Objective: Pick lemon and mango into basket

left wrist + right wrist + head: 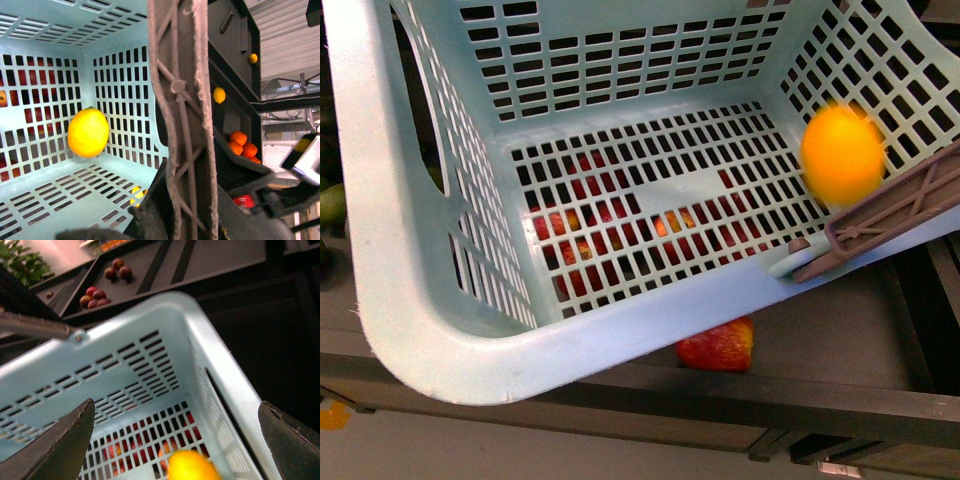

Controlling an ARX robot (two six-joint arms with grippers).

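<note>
The light teal basket [390, 250] fills the front view, tilted and held up over the fruit shelves. The lemon [842, 155] is blurred in the air inside it, near the right wall by the brown handle [900, 205]. In the left wrist view the lemon [88, 132] hangs above the basket floor [50, 195]. My left gripper [175, 220] is shut on the handle [182, 100]. My right gripper [180, 440] is open and empty above the basket [150, 315], with the lemon [192, 466] below it. I cannot pick out the maroon mango.
Red and orange fruit shows through the floor slots, and one red fruit [717, 347] lies under the front rim. Dark shelves hold tangerines [240, 142], a yellow fruit [219, 95] and dark red fruits [95, 297]. A green fruit [330, 205] sits at far left.
</note>
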